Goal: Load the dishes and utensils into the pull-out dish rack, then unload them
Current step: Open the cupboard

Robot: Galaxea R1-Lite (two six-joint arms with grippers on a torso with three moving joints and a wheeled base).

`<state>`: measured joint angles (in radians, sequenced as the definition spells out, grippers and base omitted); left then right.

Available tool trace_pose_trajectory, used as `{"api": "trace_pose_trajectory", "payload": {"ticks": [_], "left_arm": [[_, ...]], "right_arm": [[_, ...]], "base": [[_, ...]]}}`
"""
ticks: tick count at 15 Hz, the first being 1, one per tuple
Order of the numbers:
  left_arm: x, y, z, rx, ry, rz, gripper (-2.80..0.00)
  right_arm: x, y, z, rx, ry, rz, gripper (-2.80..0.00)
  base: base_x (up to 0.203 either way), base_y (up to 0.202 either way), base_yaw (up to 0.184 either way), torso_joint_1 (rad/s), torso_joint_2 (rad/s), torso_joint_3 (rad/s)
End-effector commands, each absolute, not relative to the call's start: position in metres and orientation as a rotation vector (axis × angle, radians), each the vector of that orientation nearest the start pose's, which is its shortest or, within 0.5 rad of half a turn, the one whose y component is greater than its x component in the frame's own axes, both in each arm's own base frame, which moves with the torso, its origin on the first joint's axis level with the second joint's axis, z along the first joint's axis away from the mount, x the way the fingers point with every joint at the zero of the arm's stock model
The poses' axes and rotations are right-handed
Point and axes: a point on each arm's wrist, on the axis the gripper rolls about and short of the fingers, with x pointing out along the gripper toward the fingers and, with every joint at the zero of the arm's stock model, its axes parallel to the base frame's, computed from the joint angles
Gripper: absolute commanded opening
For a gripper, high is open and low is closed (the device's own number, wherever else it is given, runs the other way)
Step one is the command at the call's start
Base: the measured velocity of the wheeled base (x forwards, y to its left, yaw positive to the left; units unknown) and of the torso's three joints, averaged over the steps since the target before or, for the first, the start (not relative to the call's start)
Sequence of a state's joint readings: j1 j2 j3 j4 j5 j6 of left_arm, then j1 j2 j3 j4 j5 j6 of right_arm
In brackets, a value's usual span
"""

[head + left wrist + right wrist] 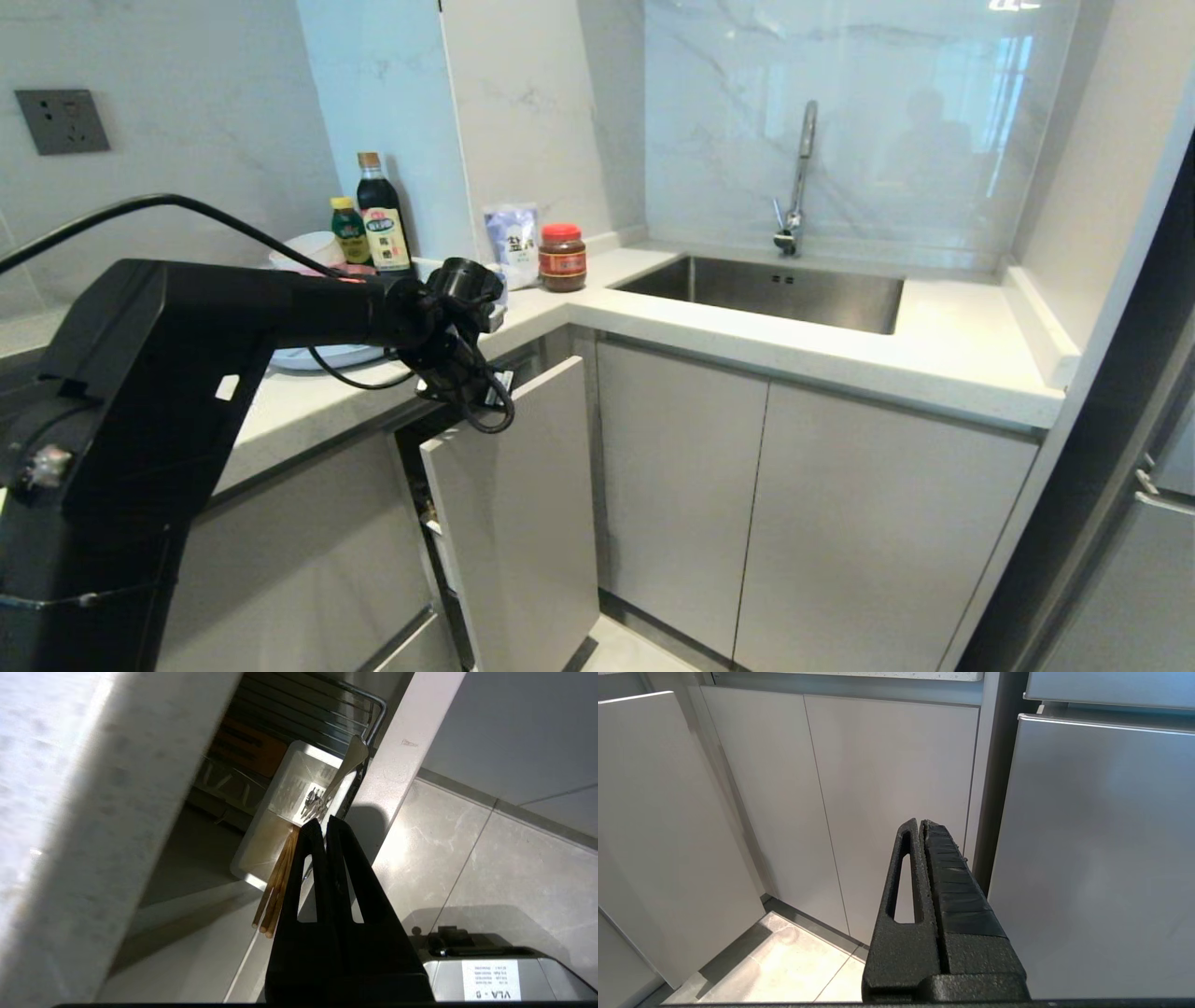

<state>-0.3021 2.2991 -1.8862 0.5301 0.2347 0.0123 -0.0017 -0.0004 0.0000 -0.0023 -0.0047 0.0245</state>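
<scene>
Left gripper (322,823) pressed together, empty, above partly pulled-out dish rack (373,714); chopsticks (276,891) and spoon (343,767) in cutlery cup (261,858). Right gripper (922,826) pressed together, empty, near cabinet doors (887,765).

front panel (513,523) pale grey | cutlery cup (299,772) white | chopsticks (275,891) light wood | spoon (343,767) silver | jar lid (561,231) red

A white label (490,980) on a grey machine (495,970), at about five o'clock in the left wrist view, read "VLA - 5", upside down. Labels on the counter's bottles (385,227) stayed unreadable.
</scene>
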Motion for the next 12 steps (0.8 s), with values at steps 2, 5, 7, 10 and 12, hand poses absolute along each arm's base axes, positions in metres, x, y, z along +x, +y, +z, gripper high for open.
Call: {"api": "trace_pose_trajectory", "payload": {"ticks": [2,5,7,10,12], "left_arm": [[0.427,-0.138,0.137,0.275,0.926,-0.089,-2.8],[0.421,-0.15,0.134,0.289,0.935,-0.114,-2.8],[0.415,-0.158,0.134,0.292,0.94,-0.132,-2.8],[0.405,-0.17,0.137,0.298,0.944,-0.167,-2.8],[0.396,-0.178,0.14,0.297,0.948,-0.211,-2.8]], "right_arm": [[-0.023,0.0,0.075,0.024,-0.006,-0.006,-2.8],[-0.023,0.0,0.075,0.024,-0.006,-0.006,-2.8],[-0.023,0.0,0.075,0.025,-0.005,-0.006,-2.8],[-0.023,0.0,0.075,0.025,-0.005,-0.006,-2.8],[-0.023,0.0,0.075,0.025,-0.003,-0.006,-2.8]], "base": [[0.0,0.0,0.0,0.0,0.0,0.0],[0.0,0.0,0.0,0.0,0.0,0.0],[0.0,0.0,0.0,0.0,0.0,0.0],[0.0,0.0,0.0,0.0,0.0,0.0],[0.0,0.0,0.0,0.0,0.0,0.0]]}}
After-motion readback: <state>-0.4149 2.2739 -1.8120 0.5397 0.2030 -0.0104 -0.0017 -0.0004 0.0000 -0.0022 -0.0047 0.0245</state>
